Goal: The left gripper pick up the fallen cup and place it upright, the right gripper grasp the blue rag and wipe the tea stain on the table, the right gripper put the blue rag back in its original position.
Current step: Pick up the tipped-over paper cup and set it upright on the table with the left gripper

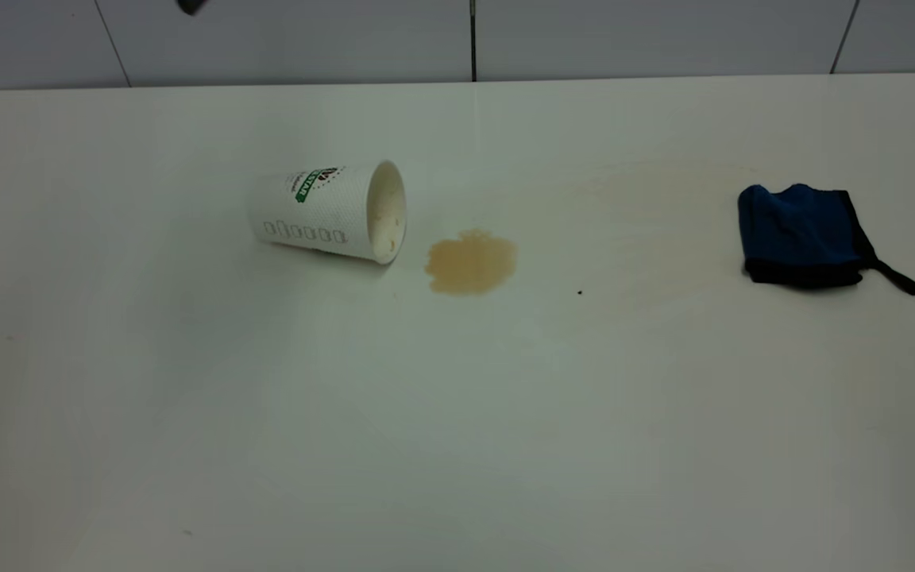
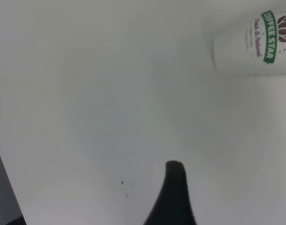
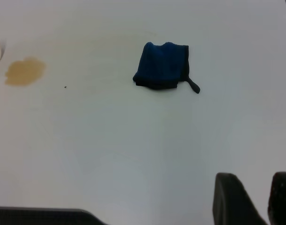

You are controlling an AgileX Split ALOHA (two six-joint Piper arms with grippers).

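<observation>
- The table (image 1: 457,445) is bare where you work; the cup (image 1: 329,210) lies on its side at 10 o'clock of centre, mouth facing the tea stain (image 1: 471,262) just beside it.
- Judged light, crushable: pinch the cup mid-wall gently.
- The blue rag (image 1: 803,236), soft, sits at 3 o'clock.
- Only the wrist views show arms: right gripper (image 3: 260,199) slightly parted, empty; left gripper (image 2: 173,197) shows 1 finger, but is open, empty.

The table (image 1: 457,445) lies open across its whole near half and along its left side. Three things occupy the far half, the rag well apart from the other two: the cup (image 1: 329,211) on its side, mouth toward the tea stain (image 1: 471,263) just beside it, and the blue rag (image 1: 807,236) near the right edge. Bare surface surrounds each on every side.
</observation>
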